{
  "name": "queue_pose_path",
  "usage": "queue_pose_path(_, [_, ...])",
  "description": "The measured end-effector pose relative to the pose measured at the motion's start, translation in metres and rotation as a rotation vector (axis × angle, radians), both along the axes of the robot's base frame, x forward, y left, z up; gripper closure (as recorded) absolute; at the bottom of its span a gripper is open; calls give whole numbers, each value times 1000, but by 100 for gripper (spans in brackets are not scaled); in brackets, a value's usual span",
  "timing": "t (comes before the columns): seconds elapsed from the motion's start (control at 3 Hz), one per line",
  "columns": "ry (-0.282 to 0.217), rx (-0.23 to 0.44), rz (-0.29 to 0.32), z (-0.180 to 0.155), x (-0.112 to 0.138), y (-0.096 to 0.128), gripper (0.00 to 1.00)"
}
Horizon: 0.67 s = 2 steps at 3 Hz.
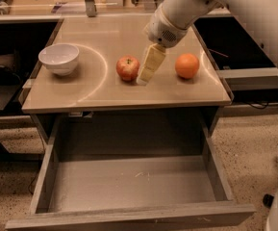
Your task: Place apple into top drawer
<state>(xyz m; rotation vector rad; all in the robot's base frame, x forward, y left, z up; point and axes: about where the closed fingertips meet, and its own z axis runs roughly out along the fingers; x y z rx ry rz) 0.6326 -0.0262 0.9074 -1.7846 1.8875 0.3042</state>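
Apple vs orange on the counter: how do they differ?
The apple is red with yellowish patches; the orange is plain orange. The apple sits close beside the hand, on its left in view; the orange lies farther off on the right. Both are round, similar in size, on the counter.

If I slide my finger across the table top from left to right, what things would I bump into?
First the white bowl → the apple → the orange.
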Motion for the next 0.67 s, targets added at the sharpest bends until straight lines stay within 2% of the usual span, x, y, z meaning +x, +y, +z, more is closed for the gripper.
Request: queue_pose_path(0.67, [-15,8,13,-1,7,9,0])
